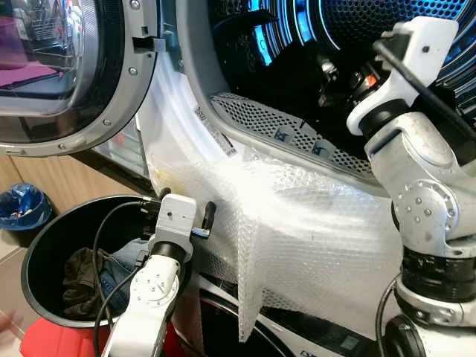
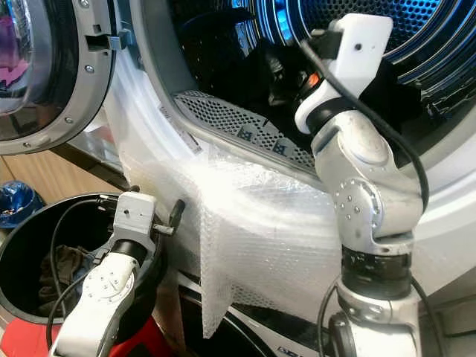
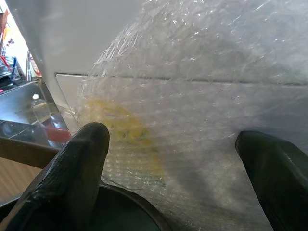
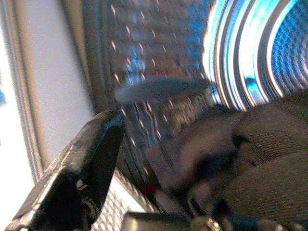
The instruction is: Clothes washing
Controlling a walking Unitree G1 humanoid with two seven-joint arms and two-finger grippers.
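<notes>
Two grippers are engaged at an open front-loading washing machine (image 1: 186,141), whose door (image 1: 67,74) is swung aside at the 10 o'clock position of the left eye view. The right gripper (image 4: 159,159) is extended into the drum (image 1: 312,30), at 1 o'clock in the left eye view, where blue-lit perforated steel is seen. In the right wrist view, dark garment fabric (image 4: 260,144) is pressed close against the gripper, with one black finger (image 4: 82,168) standing apart at the side; whether the fabric is actually pinched cannot be determined, because the second finger is hidden behind cloth. This reach is judged to serve for pushing or releasing laundry deep in the drum, so that nothing catches on the perforated lip (image 1: 290,134). The left gripper (image 3: 168,159) is held at 7 o'clock, above the rim of a black laundry basket (image 1: 37,253), with its fingers spread wide and nothing between them; bubble wrap (image 1: 297,230) draped over the machine front is faced at close range. Remaining clothes (image 1: 85,275), brownish and blue denim, are found in the bottom of the basket at 8 o'clock. The bubble wrap is presumably fitted to shield the machine front from arm contact. Loading is judged to be partly complete.
</notes>
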